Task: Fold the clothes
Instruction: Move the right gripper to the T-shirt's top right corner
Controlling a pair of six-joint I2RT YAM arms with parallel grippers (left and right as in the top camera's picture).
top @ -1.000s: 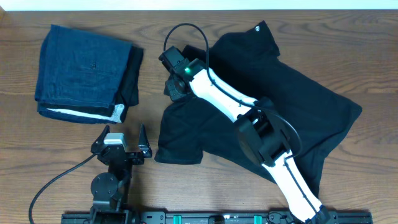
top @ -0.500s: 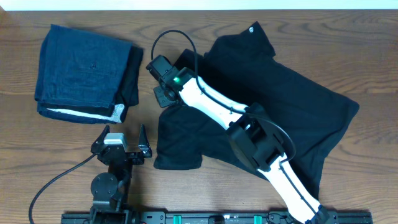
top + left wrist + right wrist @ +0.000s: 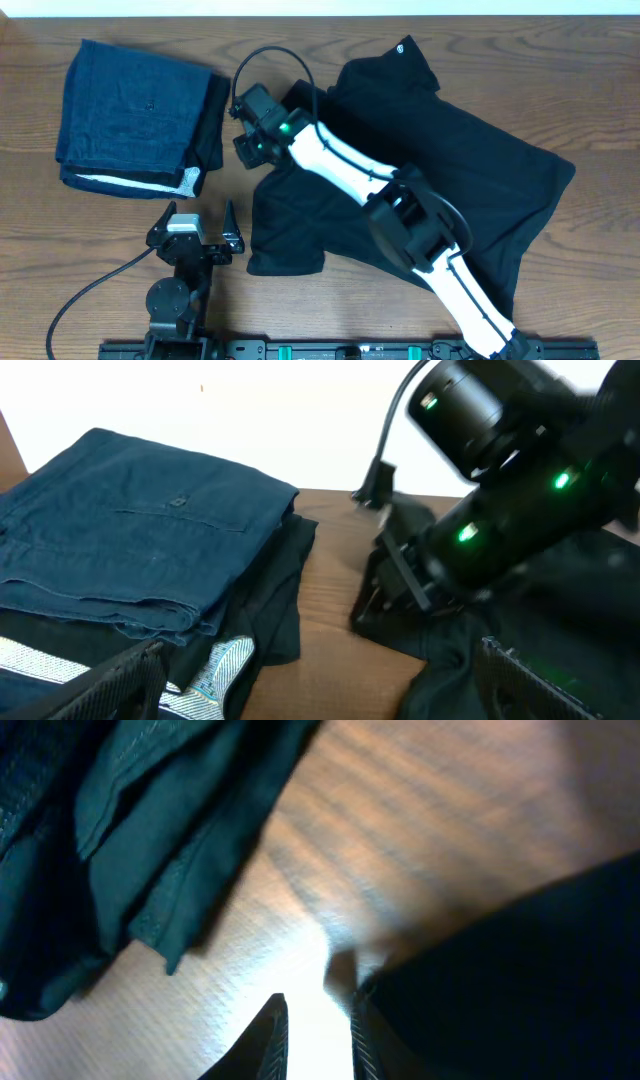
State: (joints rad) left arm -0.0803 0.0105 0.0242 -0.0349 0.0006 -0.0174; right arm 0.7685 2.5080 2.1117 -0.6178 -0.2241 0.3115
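Black shirt (image 3: 520, 970) flanks the right claw (image 3: 315, 1030), its slight parting shown only wrist-side; left claw (image 3: 195, 230) gapes.

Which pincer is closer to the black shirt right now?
Right. The right pincer is at the left edge of the shirt, on its far side. The left pincer is clear of the cloth, just off its near left corner.

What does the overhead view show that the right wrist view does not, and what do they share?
Only overhead: the whole black shirt spread out, its white logo mark, and the open left gripper parked off the cloth. Only right wrist: the right gripper close up, fingertips slightly apart over bare wood beside the shirt's edge. Both: the shirt, the folded dark-blue garment and the wooden table.
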